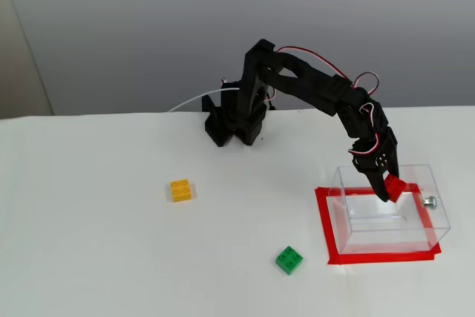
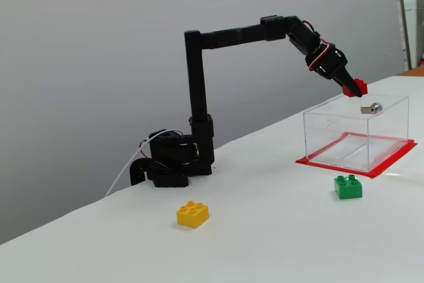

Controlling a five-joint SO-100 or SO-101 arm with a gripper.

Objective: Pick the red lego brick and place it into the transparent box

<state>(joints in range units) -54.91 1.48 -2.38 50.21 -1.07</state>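
Observation:
My black gripper [image 1: 389,191] [image 2: 353,88] is shut on the red lego brick [image 1: 395,188] [image 2: 358,87] and holds it just above the open top of the transparent box [image 1: 349,234] [image 2: 331,130]. In both fixed views the brick hangs over the box's far part, near the small silver knob [image 1: 428,201] [image 2: 373,107]. The box stands inside a red tape outline [image 1: 325,228] [image 2: 371,169] and nothing shows inside it.
A yellow brick [image 1: 180,190] [image 2: 193,214] lies on the white table in front of the arm's base [image 1: 234,124] [image 2: 171,160]. A green brick [image 1: 289,260] [image 2: 348,187] sits close to the box's near corner, just outside the tape.

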